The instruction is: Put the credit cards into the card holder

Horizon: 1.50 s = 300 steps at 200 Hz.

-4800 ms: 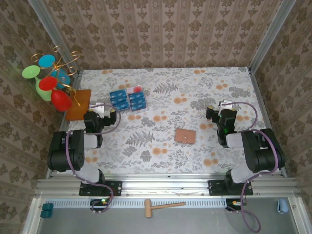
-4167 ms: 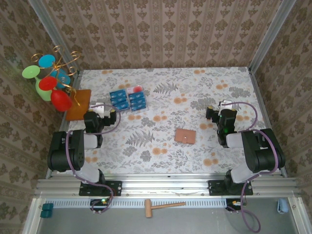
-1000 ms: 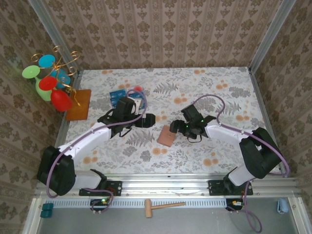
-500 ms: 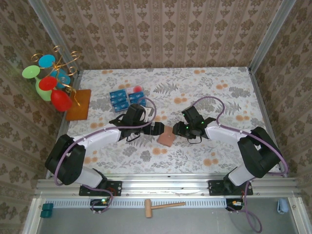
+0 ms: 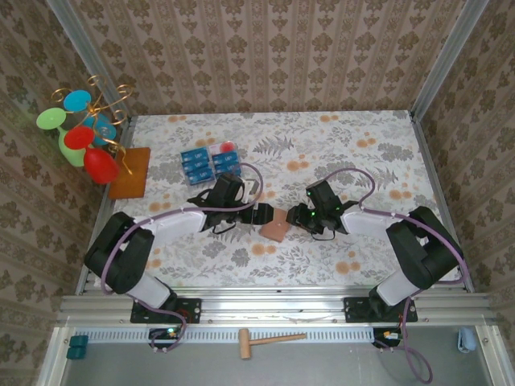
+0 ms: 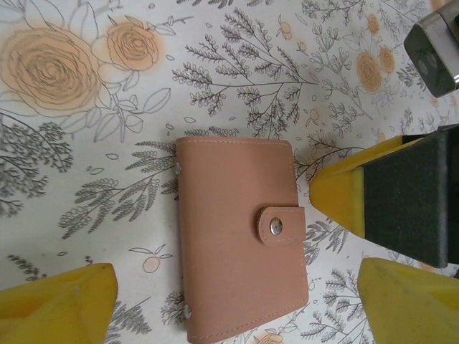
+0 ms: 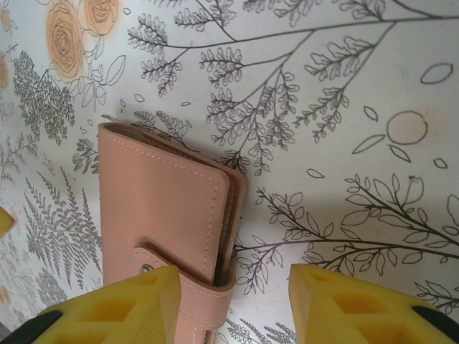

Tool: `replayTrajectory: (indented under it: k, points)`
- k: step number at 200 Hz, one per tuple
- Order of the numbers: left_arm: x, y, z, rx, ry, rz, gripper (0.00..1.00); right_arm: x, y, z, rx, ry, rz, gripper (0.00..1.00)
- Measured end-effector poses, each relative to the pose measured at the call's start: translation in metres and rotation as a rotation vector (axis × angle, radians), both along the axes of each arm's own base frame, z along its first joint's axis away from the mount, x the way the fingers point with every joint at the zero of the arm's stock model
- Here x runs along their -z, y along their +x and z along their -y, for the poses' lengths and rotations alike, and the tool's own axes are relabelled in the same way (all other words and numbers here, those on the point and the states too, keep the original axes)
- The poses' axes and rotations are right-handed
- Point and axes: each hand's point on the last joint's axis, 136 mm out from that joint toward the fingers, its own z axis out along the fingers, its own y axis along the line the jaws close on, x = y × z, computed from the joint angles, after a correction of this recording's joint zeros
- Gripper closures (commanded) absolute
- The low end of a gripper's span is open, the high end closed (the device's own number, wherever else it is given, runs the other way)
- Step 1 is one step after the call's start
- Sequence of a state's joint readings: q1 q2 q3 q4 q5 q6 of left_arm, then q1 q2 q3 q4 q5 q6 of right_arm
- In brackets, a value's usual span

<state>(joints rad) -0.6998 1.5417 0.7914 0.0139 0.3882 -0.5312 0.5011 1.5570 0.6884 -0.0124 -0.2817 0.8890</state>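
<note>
The card holder (image 5: 274, 227) lies flat and closed on the flower-patterned desk (image 5: 362, 145), near the middle and towards the near edge. Its tan cover faces up, with the snap tab (image 6: 276, 226) fastened.

Both arms reach inward to it. The left claw (image 5: 261, 214) sits just to its left and the right claw (image 5: 294, 215) just to its right.

In the left wrist view, the left claw (image 6: 237, 276) is released, its yellow fingers (image 6: 57, 304) spread wide on either side of the holder (image 6: 240, 265). One yellow and black finger of the right claw shows just beyond the holder's tab side.

In the right wrist view, the right claw (image 7: 233, 276) is only partly open. One finger (image 7: 115, 301) hangs over the tab end of the holder (image 7: 161, 208), the other over bare desk beside it, so the holder's layered edge falls between them.

The credit cards (image 5: 197, 165) rest in blue stacks in a clear tray (image 5: 228, 148) further back and to the left, well apart from the holder. An orange-brown mat (image 5: 133, 171) lies at the desk's left edge.
</note>
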Motion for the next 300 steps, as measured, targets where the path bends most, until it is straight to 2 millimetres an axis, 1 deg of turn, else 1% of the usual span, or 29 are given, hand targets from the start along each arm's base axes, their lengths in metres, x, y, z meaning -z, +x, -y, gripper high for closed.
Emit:
replayTrajectory:
  k: [46, 93, 118, 145, 163, 172, 190, 217, 244, 266, 281, 300]
  points:
    - [0.016, -0.003, 0.01, 0.015, -0.042, -0.052, 0.27, 0.007, 0.0, 0.0, 0.022, 0.037, -0.007, 0.56]
    - [0.028, -0.009, 0.015, 0.022, -0.075, -0.086, 0.34, 0.008, 0.003, -0.003, 0.049, 0.096, -0.022, 0.56]
    - [0.032, -0.015, 0.017, 0.028, -0.093, -0.1, 0.38, 0.007, 0.009, -0.01, 0.056, 0.146, -0.018, 0.56]
    - [0.037, -0.02, 0.018, 0.033, -0.098, -0.112, 0.4, 0.004, 0.017, -0.021, 0.057, 0.206, -0.003, 0.57]
    - [0.037, -0.021, 0.019, 0.037, -0.1, -0.111, 0.41, 0.005, 0.02, -0.024, 0.063, 0.225, -0.003, 0.64]
    - [0.037, -0.021, 0.019, 0.037, -0.1, -0.111, 0.41, 0.005, 0.021, -0.025, 0.068, 0.23, -0.003, 0.71]
    - [0.037, -0.021, 0.019, 0.036, -0.099, -0.111, 0.41, 0.009, 0.024, -0.025, 0.079, 0.229, -0.007, 0.81]
    - [0.039, -0.021, 0.018, 0.034, -0.097, -0.112, 0.41, 0.012, 0.026, -0.024, 0.087, 0.224, -0.003, 0.99]
    - [0.039, -0.021, 0.018, 0.032, -0.096, -0.112, 0.39, 0.011, 0.027, -0.025, 0.087, 0.226, 0.001, 1.0]
    - [0.035, -0.02, 0.017, 0.025, -0.101, -0.112, 0.34, 0.009, 0.028, -0.025, 0.083, 0.223, 0.0, 1.0]
    - [0.029, -0.017, 0.014, 0.015, -0.108, -0.105, 0.29, 0.004, 0.029, -0.027, 0.073, 0.222, 0.002, 1.0]
    - [0.009, -0.011, 0.01, 0.007, -0.119, -0.068, 0.24, -0.012, 0.033, -0.031, 0.051, 0.224, 0.023, 1.0]
